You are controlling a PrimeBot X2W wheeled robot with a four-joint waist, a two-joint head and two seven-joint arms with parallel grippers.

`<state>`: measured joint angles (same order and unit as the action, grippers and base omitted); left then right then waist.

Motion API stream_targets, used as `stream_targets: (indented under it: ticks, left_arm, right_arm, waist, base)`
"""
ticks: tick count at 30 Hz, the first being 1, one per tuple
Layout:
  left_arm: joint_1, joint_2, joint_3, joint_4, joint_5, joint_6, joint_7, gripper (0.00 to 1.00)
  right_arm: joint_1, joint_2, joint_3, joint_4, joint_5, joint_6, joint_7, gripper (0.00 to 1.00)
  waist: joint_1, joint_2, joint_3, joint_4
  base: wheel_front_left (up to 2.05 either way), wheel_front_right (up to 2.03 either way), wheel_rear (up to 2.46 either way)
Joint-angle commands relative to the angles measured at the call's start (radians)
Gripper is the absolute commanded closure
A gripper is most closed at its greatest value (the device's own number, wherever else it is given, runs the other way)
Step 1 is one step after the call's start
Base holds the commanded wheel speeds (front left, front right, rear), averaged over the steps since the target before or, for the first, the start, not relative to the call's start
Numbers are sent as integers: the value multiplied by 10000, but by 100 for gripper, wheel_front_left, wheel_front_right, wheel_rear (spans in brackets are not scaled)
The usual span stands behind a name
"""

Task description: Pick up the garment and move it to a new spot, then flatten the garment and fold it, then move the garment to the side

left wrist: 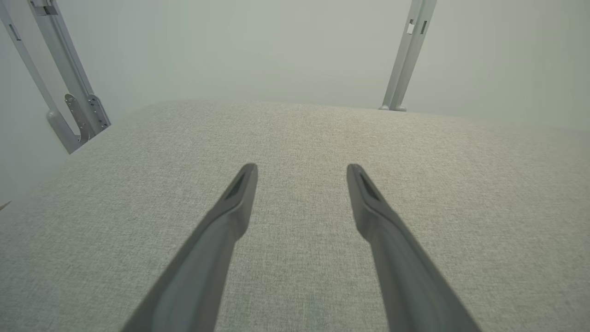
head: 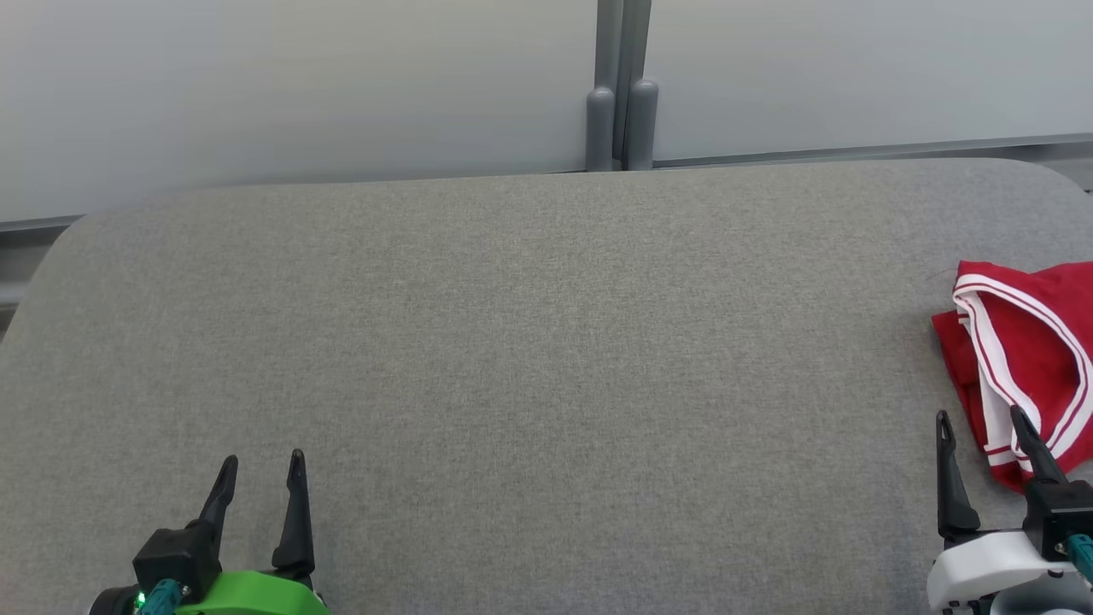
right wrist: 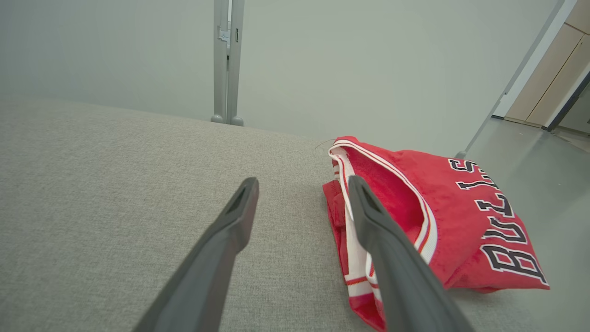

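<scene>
Where the grey fabric-covered bench (head: 546, 342) meets the right edge of the head view, the garment (head: 1037, 342) lies in a loose heap at mid-height of the frame. It is a red jersey with white-and-red striped trim curving round an opening. In the right wrist view it lies right of centre, and black letters outlined in white run down its red cloth toward the lower right of the frame. The opening gapes toward the left, with a folded layer underneath.

The right claw (head: 979, 414) stands in the lower right of the head view, just below the garment, its two dark fingers spread wide with nothing between them. Its left finger points up over bare bench. Its right finger crosses the lower striped edge of the jersey; whether it touches the cloth I cannot tell. The right wrist view shows the same: one finger over grey fabric, the other drawn across the white trim.

The left claw (head: 263, 458) sits in the lower left of the head view, well apart from the garment, on a green wrist, fingers likewise spread and holding nothing. Beneath it the left wrist view shows plain bench.

Behind the bench, at the top of the head view, two grey posts (head: 622, 120) stand side by side against pale wall panels (head: 256, 85).
</scene>
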<state>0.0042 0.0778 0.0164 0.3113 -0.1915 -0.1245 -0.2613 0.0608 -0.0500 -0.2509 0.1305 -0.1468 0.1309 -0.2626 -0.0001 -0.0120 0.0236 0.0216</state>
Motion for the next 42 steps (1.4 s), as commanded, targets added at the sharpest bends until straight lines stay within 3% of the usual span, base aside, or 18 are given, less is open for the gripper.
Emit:
stream_targets:
  ticks: [1,26,27,40,41,42]
  left_arm:
    - [48,-5,56,12,63,-61,-44,0]
    - [26,-80,62,29,96,-70,-44,0]
    - [13,-67,59,52,88,-46,0,0]
    - [18,-88,48,37,96,-47,-7,0]
    - [85,-102,37,203,78,-44,35,100]
    - [94,-121,39,364,45,-44,67,100]
  right_arm:
    - [84,-20,-21,8,-88,-3,-28,0]
    - [57,-18,-191,197,-121,-3,-29,0]
    - [0,0,-192,184,-56,0,0,0]
    - [-3,-7,-169,189,-60,0,-4,0]
    - [74,84,-160,360,-44,0,10,100]
    - [67,134,-184,561,-12,0,31,100]
  waist:
    - [1,120,-43,-86]
    - [1,120,-109,-201]
    - [1,0,-110,-201]
    - [1,12,-117,-190]
    - [1,0,-117,-190]
    - [1,0,-117,-189]
  base:
    - [0,0,0]
    - [0,0,0]
    - [0,0,0]
    - [0,0,0]
    - [0,0,0]
    - [0,0,0]
